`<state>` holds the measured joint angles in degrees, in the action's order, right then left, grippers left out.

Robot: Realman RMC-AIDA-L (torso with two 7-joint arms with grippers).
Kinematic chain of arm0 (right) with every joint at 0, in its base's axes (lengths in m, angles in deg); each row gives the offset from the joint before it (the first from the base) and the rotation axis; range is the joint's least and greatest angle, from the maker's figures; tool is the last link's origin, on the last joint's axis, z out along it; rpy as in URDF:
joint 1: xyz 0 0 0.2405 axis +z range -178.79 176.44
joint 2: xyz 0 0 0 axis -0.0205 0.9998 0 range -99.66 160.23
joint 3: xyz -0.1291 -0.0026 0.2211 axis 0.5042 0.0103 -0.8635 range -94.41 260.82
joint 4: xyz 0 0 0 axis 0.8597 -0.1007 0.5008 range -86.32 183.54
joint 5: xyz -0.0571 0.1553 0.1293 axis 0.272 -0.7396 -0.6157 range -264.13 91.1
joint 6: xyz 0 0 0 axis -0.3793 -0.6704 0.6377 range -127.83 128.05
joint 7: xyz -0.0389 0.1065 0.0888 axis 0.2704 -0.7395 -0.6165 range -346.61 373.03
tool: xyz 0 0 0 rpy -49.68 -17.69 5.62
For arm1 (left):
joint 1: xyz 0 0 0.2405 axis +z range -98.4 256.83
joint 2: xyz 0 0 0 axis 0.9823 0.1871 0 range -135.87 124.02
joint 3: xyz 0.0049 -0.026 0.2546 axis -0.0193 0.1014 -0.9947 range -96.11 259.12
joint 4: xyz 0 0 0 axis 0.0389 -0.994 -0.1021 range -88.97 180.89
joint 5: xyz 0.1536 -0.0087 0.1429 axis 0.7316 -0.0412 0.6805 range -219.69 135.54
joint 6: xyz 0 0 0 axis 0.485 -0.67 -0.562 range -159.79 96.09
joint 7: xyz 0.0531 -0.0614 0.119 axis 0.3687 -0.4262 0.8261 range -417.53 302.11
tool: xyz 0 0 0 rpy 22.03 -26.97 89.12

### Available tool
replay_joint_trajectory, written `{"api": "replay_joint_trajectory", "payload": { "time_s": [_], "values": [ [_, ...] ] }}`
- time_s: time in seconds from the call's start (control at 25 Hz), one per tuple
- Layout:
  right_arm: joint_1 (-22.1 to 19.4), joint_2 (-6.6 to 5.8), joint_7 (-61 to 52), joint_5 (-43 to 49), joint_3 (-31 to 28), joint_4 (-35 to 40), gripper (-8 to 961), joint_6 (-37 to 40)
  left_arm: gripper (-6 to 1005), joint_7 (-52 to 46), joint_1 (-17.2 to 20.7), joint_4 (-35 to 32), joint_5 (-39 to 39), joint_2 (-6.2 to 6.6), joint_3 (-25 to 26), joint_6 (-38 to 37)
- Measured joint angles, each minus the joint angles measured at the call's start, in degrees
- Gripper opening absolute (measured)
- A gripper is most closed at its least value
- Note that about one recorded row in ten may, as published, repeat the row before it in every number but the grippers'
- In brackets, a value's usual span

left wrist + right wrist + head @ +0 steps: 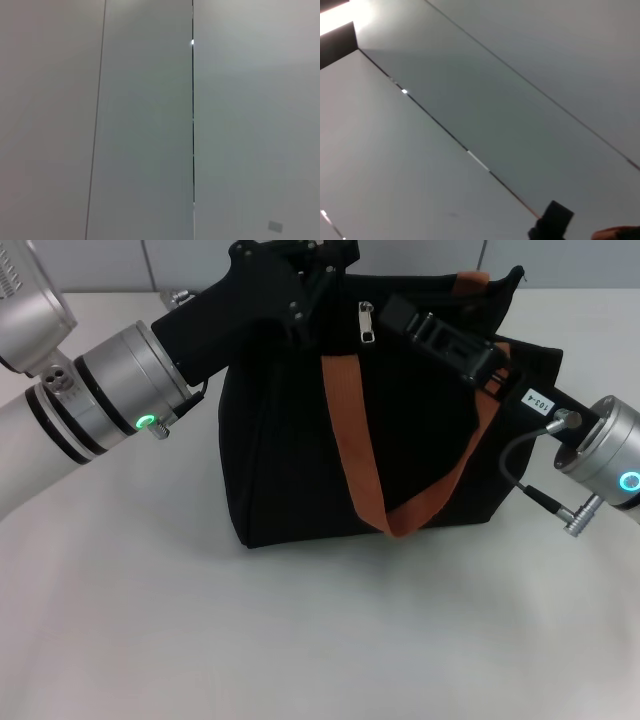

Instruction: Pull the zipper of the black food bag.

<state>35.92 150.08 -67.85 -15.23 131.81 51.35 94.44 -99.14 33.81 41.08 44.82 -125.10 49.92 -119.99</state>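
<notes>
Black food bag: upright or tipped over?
Upright. The black food bag stands on its base on the table, top edge uppermost, zipper hanging near it, orange strap draping down the front.

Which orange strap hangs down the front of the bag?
The long orange strap looping in a V across the black food bag's front, below the zipper. The other strap only peeks out at the top back edge.

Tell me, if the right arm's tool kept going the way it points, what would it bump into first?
Probably the zipper. The right tool lies over the black food bag top, aimed up-left at that tab, though depth is unclear.
</notes>
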Motion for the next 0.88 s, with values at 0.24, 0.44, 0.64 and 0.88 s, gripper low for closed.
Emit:
{"api": "replay_joint_trajectory", "payload": {
  "time_s": [0.24,0.44,0.64,0.88],
  "values": [
    [0.69,-0.09,-0.47,-0.01,0.39,0.11,382,-4.0,25,-0.07,-0.45,-0.23,-0.21,0.0,0.06,0.14],
    [1.7,-0.07,-1.15,0.18,0.73,0.17,382,-4.52,27,0.04,-1.09,-0.23,-0.27,0.0,0.07,0.23],
    [2.42,-0.11,-4.06,0.37,3.02,2.52,382,-4.82,29,0.05,-1.74,-0.21,-0.23,0.0,0.02,0.26],
    [1.85,-0.1,-4.39,0.15,2.85,2.91,381,-5.86,31,0.05,-1.8,-0.21,-0.28,0.0,0.19,0.26]
  ]
}}
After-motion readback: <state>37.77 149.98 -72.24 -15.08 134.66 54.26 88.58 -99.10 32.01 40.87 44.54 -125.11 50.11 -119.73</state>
